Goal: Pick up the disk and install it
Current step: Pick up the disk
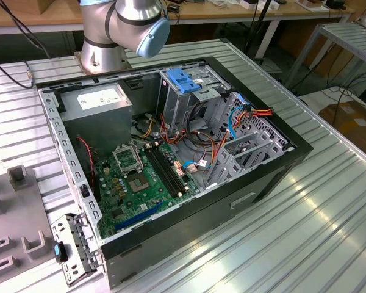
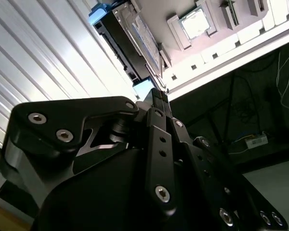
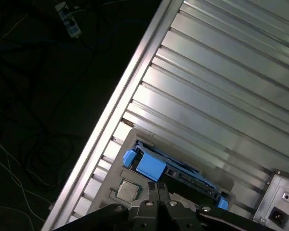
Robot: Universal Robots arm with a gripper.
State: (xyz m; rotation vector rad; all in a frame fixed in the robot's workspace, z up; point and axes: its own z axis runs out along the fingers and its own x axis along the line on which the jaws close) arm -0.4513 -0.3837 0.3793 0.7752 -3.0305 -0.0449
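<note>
The disk [image 3: 183, 175] stands on edge in a grey holder [image 3: 116, 179] near the table's edge, with blue plastic rails and a blue tab [image 3: 151, 167] at one end. In the second wrist view the disk [image 2: 135, 41] shows its silver labelled face and dark edge. My gripper [image 3: 159, 186] sits just short of the blue tab, its two black fingers [image 2: 157, 98] pressed together with nothing visible between them. The open computer case [image 1: 274, 177] lies on the table in the exterior view, with a light-blue bracket [image 1: 183, 79] on top of its drive cage.
A square chip [image 3: 127, 190] rests in the grey holder beside the disk. The table edge [image 3: 130, 82] drops to a dark floor with cables. A grey power-supply box [image 1: 100, 104] sits in the case's back corner. The arm's base [image 1: 107, 36] stands behind the case.
</note>
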